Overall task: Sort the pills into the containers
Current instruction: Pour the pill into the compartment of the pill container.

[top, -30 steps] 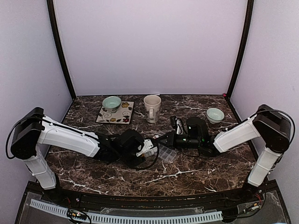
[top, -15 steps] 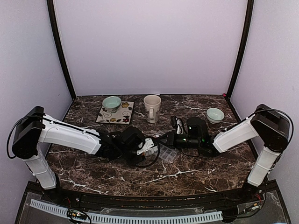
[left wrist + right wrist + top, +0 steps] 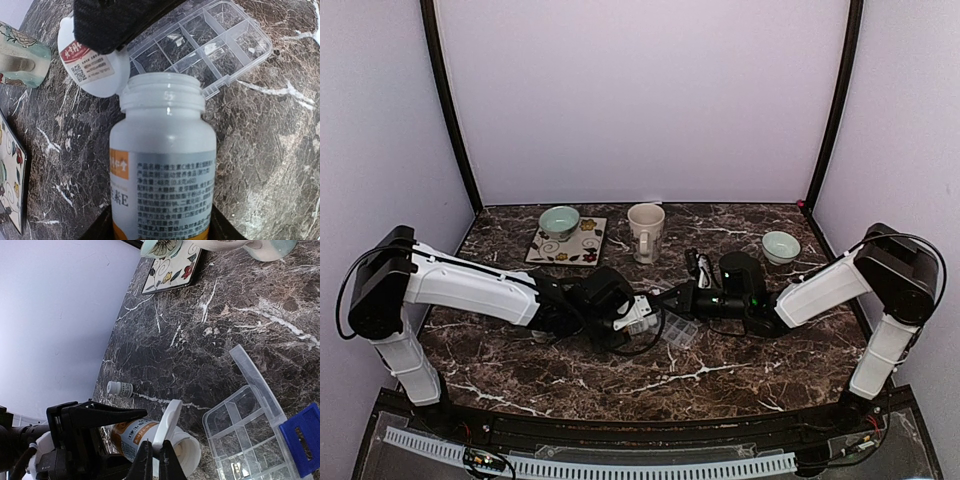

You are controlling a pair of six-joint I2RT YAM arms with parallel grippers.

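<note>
Left pincer point(image 3: 630, 318) edged white bottle point(image 3: 162, 165) toward clear tray point(image 3: 260, 54).

bowls point(image 3: 559, 218): two pale green ones are standing.
mug point(image 3: 645, 231): one is standing.
patterned tile point(image 3: 567, 241): one is lying flat.
organizer tray point(image 3: 240, 70): one is lying open, with two rows of compartments that are probably running four or five each.
white bottle point(image 3: 162, 165): one is showing.
cap point(image 3: 92, 62): one is showing.
small vial point(image 3: 120, 388): one is standing upright.

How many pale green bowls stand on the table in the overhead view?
2. One bowl sits on the flowered tile at the back left; the other bowl stands at the back right, right of the mug.
</note>
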